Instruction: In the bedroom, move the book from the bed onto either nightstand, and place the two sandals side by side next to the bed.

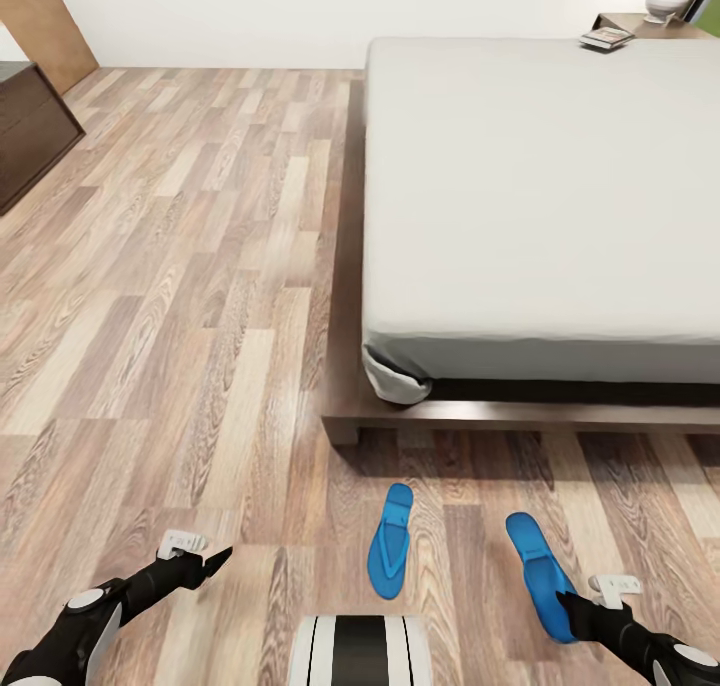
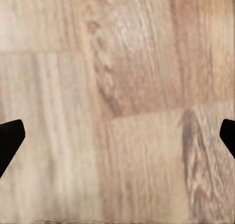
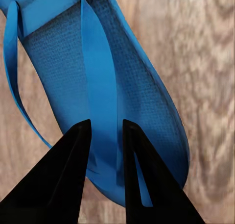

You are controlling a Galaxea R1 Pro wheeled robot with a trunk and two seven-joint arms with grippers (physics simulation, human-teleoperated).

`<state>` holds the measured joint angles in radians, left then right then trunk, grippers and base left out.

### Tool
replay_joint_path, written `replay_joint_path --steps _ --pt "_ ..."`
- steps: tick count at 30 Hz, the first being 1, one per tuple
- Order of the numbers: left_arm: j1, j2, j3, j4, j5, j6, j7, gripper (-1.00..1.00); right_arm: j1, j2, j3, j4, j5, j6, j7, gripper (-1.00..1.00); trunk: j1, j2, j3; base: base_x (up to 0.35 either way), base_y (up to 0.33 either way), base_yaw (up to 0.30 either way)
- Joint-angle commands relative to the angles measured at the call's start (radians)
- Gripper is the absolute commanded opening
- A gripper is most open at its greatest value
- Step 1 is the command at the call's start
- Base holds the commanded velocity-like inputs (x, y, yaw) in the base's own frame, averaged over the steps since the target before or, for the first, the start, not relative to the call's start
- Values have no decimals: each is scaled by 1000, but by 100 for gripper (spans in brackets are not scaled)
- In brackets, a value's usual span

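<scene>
The floor (image 1: 180,296) is light brown wood planks with wavy grain, a little shiny. Next to it, the bed (image 1: 540,186) has a smooth, matt, pale cloth top and a dark wood frame. The sandals (image 1: 391,555) beside the bed look like blue rubber; one sandal (image 3: 122,87) has a rough, dotted sole.
</scene>
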<state>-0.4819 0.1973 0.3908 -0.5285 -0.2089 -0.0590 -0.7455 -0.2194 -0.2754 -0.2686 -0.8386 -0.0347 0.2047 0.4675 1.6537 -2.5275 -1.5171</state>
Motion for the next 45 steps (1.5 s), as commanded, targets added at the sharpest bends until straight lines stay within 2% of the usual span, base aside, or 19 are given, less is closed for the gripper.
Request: replay_joint_path --steps 1,8,14,24,37,45 --pt "-1 -1 7 1 -10 -6 -5 100 0 1 -4 -2 -5 10 8 -100 0 0 -1 0 309 0" --pt "-1 -5 6 2 -10 -6 -5 100 0 1 -6 -2 -5 9 8 -100 0 0 -1 2 297 0" --pt "-1 -14 7 2 -10 -7 -6 100 0 1 -7 -2 -4 9 8 -100 0 0 -1 31 78 0" --pt "-1 -16 6 2 -11 -7 0 100 0 -1 -4 -2 -4 8 8 -100 0 0 -1 209 196 0" --pt "-1 -15 9 2 -11 -7 0 100 0 0 -8 -2 -3 7 6 -100 0 0 -1 32 32 0" --pt "-1 -15 10 2 -11 -7 0 100 0 1 -6 -2 -1 7 6 -100 0 0 -1 27 157 0"
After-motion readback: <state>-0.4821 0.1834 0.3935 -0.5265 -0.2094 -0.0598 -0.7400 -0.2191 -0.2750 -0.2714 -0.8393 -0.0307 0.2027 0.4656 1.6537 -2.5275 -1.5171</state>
